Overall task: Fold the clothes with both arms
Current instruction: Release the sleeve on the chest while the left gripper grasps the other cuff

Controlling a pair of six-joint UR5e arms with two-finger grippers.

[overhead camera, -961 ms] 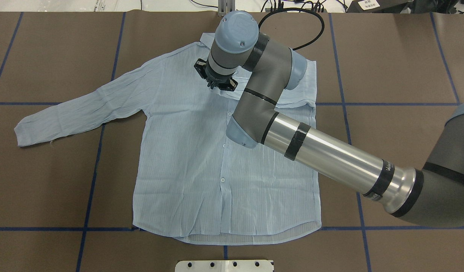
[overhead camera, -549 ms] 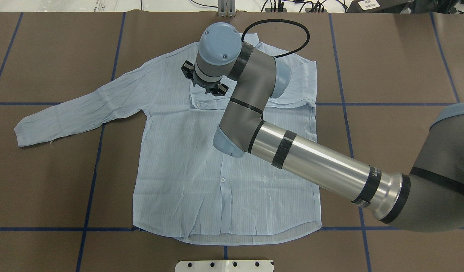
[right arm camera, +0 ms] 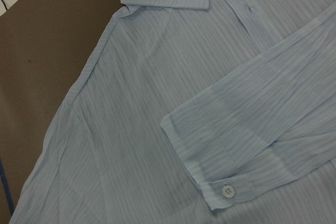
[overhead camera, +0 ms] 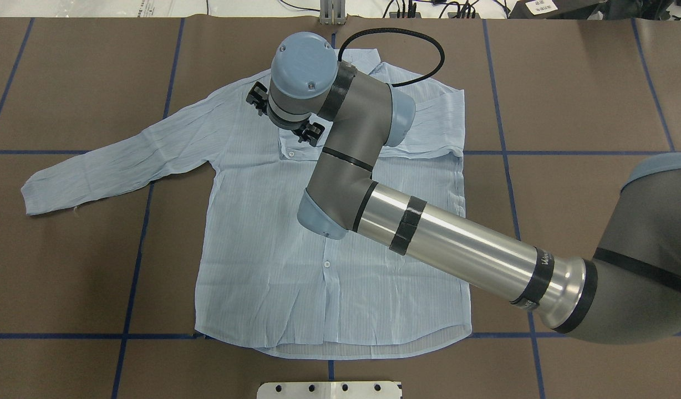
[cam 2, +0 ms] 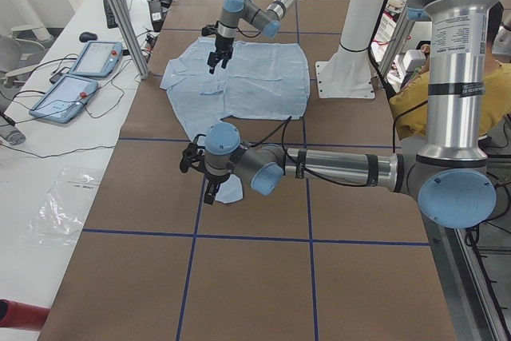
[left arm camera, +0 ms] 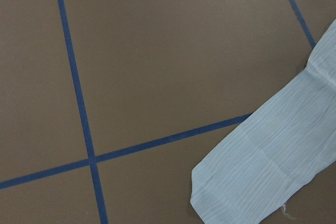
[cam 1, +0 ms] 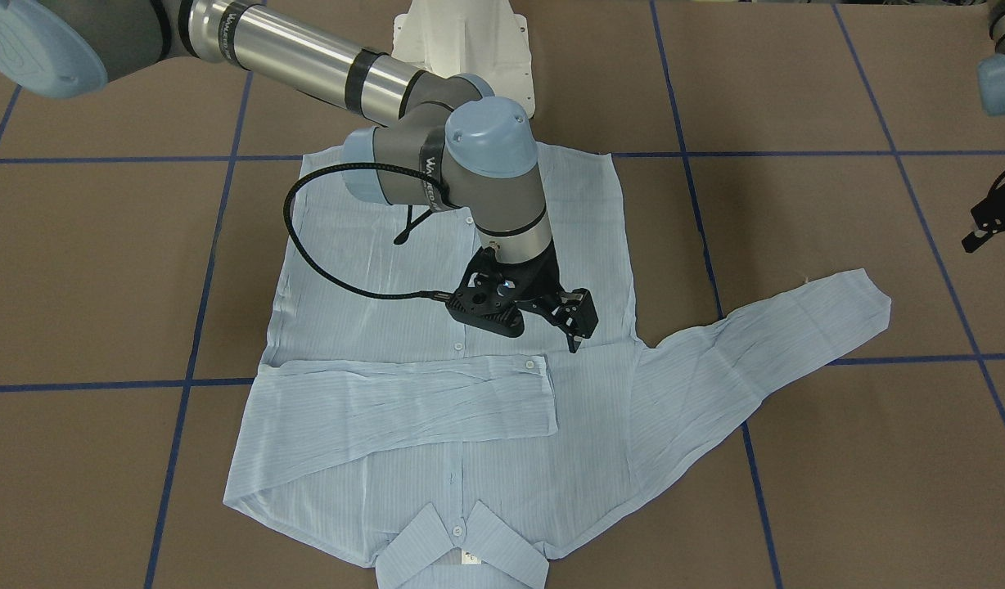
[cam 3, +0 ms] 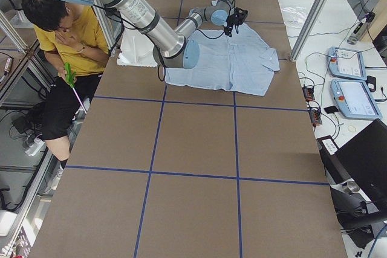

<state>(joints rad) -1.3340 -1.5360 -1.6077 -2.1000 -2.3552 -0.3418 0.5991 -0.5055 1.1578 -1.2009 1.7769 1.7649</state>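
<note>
One pale blue striped shirt [overhead camera: 263, 266], buttoned, sleeve [cam 1: 404, 401] folded across

One shirt [overhead camera: 274, 277] and one table [overhead camera: 595, 83] are counted.
Also tallied are one right arm [overhead camera: 462, 252], one left arm [cam 2: 343, 167], one person [cam 3: 66, 40] and two tablets [cam 2: 97, 57].

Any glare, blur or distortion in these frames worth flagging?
Overhead exterior: specular streak on the right arm, faint shadow beneath it on the shirt. Right wrist: sharp, cuff button crisp. Left wrist: sharp, sleeve evenly lit. Exterior left: wide-angle perspective, aluminium post leans.
</note>
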